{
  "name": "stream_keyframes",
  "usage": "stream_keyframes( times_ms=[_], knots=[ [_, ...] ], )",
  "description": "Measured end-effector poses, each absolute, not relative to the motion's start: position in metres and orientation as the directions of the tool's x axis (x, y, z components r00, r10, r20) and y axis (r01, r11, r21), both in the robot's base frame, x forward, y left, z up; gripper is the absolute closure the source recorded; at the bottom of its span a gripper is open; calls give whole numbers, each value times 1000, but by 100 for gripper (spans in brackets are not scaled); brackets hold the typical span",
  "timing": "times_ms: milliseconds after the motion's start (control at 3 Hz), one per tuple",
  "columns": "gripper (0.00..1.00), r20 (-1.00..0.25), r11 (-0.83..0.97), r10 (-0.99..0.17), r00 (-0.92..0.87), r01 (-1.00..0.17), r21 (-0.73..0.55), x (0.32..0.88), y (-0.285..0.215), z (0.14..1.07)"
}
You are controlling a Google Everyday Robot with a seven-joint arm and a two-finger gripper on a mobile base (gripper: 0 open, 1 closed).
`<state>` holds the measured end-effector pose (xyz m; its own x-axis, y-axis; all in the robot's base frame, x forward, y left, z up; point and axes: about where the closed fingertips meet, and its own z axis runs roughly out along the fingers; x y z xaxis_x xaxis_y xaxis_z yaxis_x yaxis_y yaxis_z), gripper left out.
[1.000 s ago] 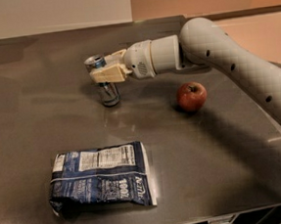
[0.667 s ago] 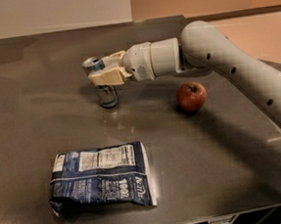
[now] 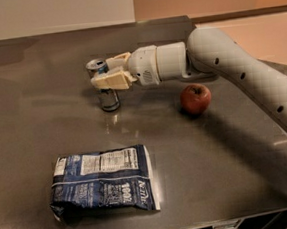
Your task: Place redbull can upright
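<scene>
In the camera view you see the gripper (image 3: 108, 76) opening around the redbull can (image 3: 109, 98), reaching in from the apple (image 3: 196, 98) side. The can stands on the table (image 3: 228, 169) with its long axis nearly vertical, so I judge the release only needs the fingers to finish opening and draw back sideways.

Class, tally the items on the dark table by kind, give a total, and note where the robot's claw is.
redbull can: 1
apple: 1
snack bag: 1
Total: 3
The claw is at the upright can's upper part, opening around it.
</scene>
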<state>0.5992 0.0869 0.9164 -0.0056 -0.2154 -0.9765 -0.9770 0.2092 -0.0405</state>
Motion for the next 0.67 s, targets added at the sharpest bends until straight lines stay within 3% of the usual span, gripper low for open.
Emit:
stream_keyframes(
  times_ms=[333,667],
  knots=[
    [0,-975,223,-222,-19,-974,-32,600,85,917],
    [0,-975,223,-222,-19,-974,-32,600,85,917]
  ],
)
